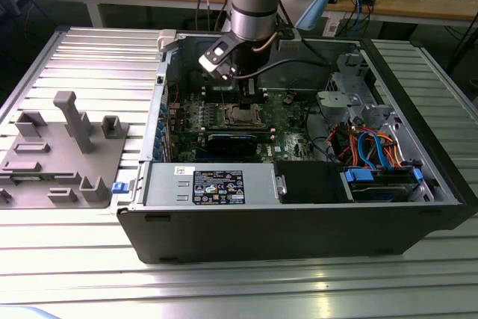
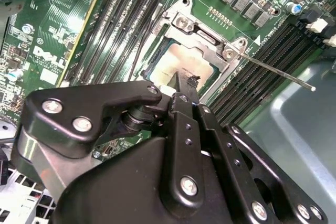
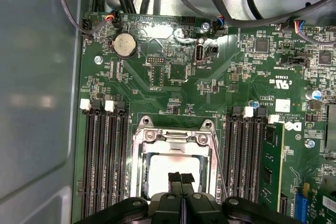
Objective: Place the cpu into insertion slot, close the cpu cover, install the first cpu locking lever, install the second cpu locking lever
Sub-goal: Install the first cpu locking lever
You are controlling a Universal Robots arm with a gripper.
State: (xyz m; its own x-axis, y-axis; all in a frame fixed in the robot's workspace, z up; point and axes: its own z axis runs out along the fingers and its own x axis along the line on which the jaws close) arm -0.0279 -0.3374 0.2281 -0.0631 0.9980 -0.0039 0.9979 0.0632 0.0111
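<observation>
I hold the tool [image 3: 181, 178] with its fingers pressed together and nothing between them. The tips are over the middle of the cpu [image 3: 157, 166], though I cannot tell whether they touch it. The cpu lies in the insertion slot [image 1: 243, 116] directly beneath the tool. The cpu cover [image 3: 173, 137] looks folded down around it, its window framing the chip. Just beside the tool, one thin locking lever [image 2: 278, 72] juts free over the memory slots [image 2: 252, 85], and I judge it unlatched.

My worries from here:
- A push that lands off-centre could tilt the chip and harm the socket contacts.
- The closed tips could skid on the smooth metal lid.
- The springy lever could slip off a tip and snap against the green board [image 3: 173, 77].
</observation>
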